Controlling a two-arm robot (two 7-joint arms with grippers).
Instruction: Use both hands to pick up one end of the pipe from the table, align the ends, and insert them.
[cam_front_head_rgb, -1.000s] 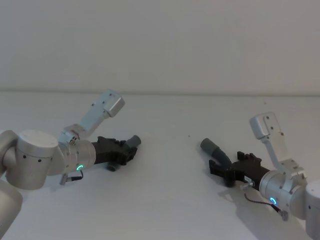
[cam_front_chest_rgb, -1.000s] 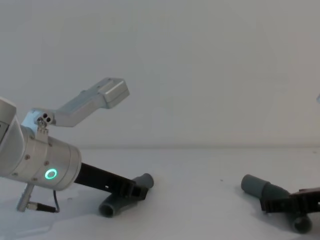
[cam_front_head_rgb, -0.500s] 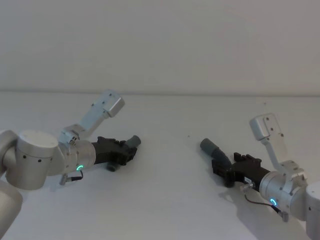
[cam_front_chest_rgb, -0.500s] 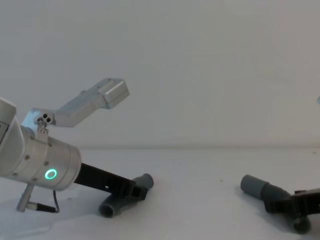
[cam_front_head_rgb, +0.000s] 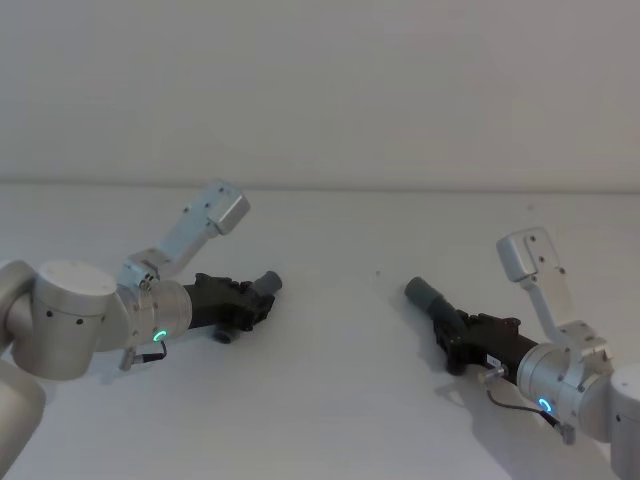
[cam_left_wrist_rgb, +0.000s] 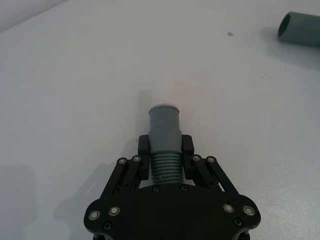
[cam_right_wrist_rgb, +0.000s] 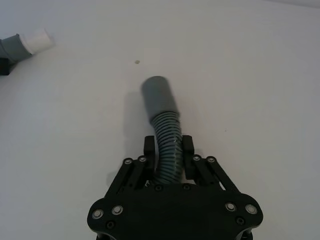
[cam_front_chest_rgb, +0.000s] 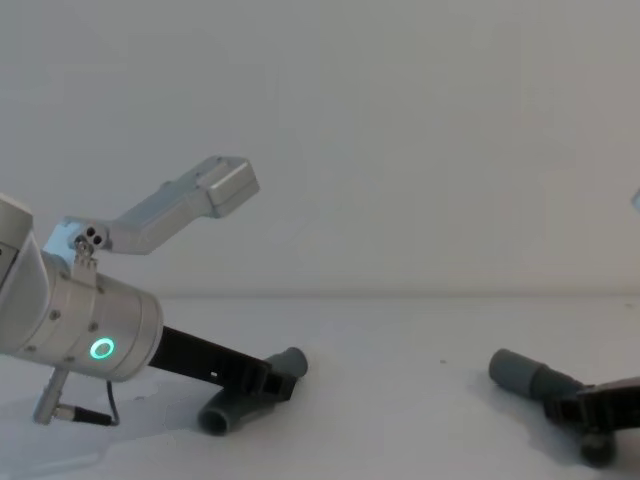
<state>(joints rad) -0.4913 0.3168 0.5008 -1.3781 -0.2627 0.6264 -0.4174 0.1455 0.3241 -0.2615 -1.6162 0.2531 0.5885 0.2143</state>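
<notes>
The left black angular gripper (cam_left_wrist_rgb: 165, 145) clamps one dark grey ribbed hose piece (cam_left_wrist_rgb: 165, 167), its smooth grey cuff (cam_left_wrist_rgb: 164, 125) ahead of the jaws. The right black gripper (cam_right_wrist_rgb: 167, 145) straddles the other hose piece (cam_right_wrist_rgb: 167, 132); whether it grips cannot be told. The right wrist view reveals a white spigot (cam_right_wrist_rgb: 40, 40), indistinct in the head view.

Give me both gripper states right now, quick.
Left gripper: closed on the ribbed part of the left hose piece.
Right gripper: straddling the ribbed part of the right hose piece; whether it grips cannot be told.
</notes>
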